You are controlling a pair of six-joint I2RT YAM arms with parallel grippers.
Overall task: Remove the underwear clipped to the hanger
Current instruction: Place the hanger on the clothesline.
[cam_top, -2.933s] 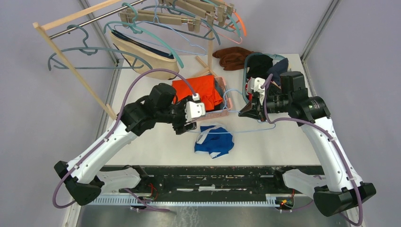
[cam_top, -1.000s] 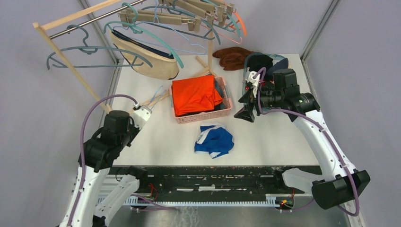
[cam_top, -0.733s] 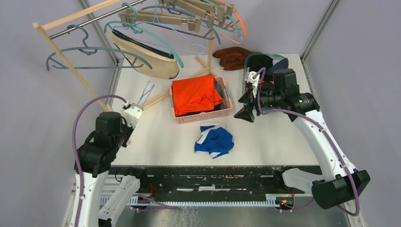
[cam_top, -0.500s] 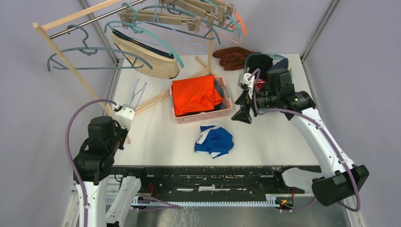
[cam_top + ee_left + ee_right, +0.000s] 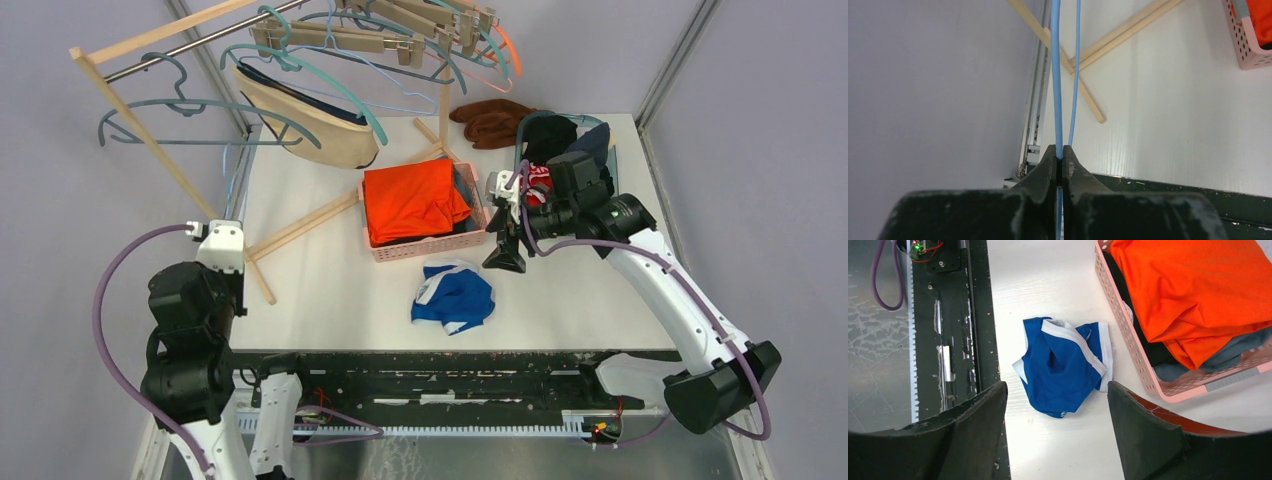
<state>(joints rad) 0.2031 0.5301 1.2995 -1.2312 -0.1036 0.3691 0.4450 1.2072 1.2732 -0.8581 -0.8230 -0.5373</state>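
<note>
Since 1 second ago the left arm has swung out to the table's [image 5: 330,280] left edge, its left gripper [image 5: 1060,153] clamped on 1 thin blue wire hanger [image 5: 1056,75]. Meanwhile the right gripper [image 5: 1056,390] has slid toward the centre. Its jaws stand wide apart with nothing between them. 1 royal blue underwear [image 5: 1063,372] lies crumpled on the table just in front of the 1 pink basket [image 5: 478,232], free of any hanger. It sits in front of and to the left of the right gripper, framed between the jaws. The heap shows no clear long axis. Of the 2 arms, the right is far nearer. 1 beige underwear [image 5: 310,125] hangs on the rack.
</note>
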